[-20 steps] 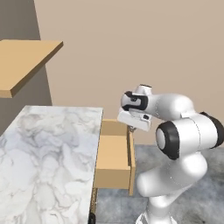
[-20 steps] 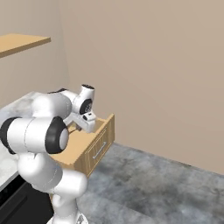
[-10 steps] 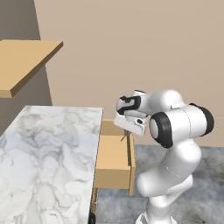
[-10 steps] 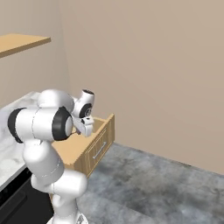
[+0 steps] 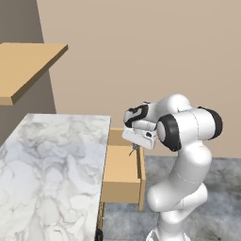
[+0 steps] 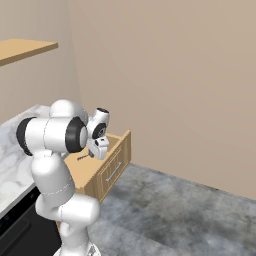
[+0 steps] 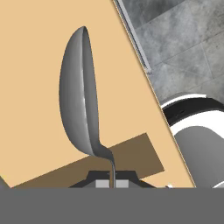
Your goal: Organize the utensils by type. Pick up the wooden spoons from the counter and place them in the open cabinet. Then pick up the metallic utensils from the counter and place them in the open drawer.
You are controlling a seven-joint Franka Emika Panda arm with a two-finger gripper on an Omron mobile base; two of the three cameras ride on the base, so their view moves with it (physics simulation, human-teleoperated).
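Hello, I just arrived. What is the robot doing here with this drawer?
The gripper is shut on the thin handle of a silver spoon and holds it over the open drawer, beside the marble counter. The spoon hangs above the drawer's flat wooden bottom and is not yet released.

Plain beige wall (image 5: 141, 52) is running behind everything, meeting a grey mottled stone floor (image 6: 190, 220) at its base. Light tan wooden shelf (image 5: 23, 66) is jutting out high on the wall, a darker grey-brown panel (image 5: 16, 21) showing just above the shelf. Even flat lighting.
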